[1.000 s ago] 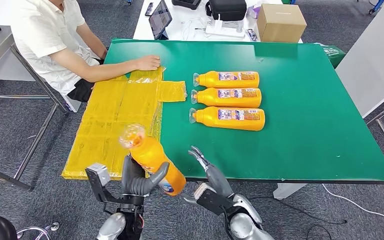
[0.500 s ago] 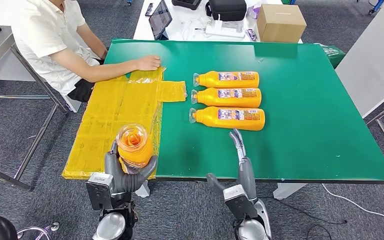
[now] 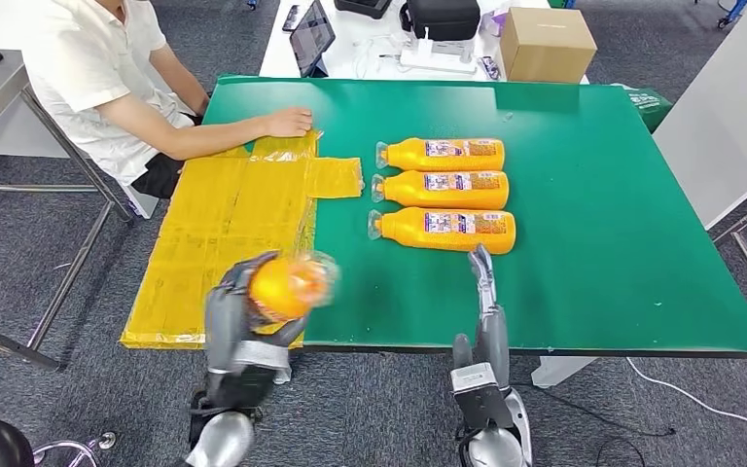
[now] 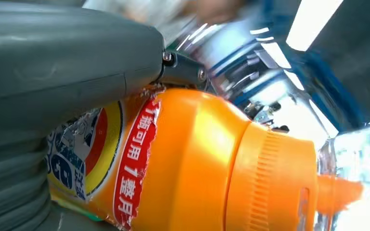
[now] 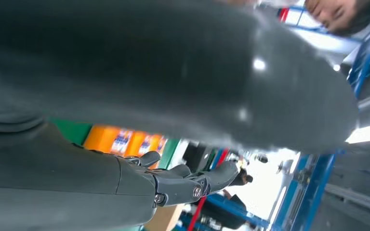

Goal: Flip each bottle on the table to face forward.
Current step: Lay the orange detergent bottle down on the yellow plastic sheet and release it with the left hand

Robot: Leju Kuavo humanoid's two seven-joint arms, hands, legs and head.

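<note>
Left hand holds orange bottle at table's near edge

Left hand (image 3: 238, 326) grips an orange bottle (image 3: 287, 285) over the near edge of the green table (image 3: 593, 263), clear cap end blurred. Right hand (image 3: 484, 297) is empty, fingers straight and apart, reaching over the near edge. Beyond it three orange bottles (image 3: 443, 190) lie side by side. Yellow sheet (image 3: 224, 214) lies left; a person's hand (image 3: 287, 122) rests on its far end.

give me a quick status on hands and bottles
Left hand grips orange bottle over table's near edge. Right hand open, empty, by row of three bottles. Nothing in the way.
</note>
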